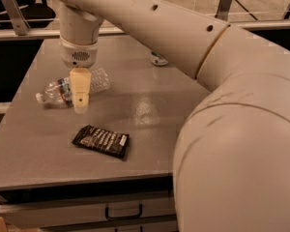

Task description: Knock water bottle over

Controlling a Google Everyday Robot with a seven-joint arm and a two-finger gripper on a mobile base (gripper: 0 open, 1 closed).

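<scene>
water bottle [55, 89] flat on table [150, 144] | just behind gripper [80, 105], mid sect. hidden by it | grip state: can't tell

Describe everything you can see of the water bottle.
The water bottle is clear ribbed plastic with a white cap and a coloured label band. It lies on its side on the grey table, cap toward the picture's left. The pincer hangs in front of its middle, hiding part; whether they touch cannot be told.
</scene>
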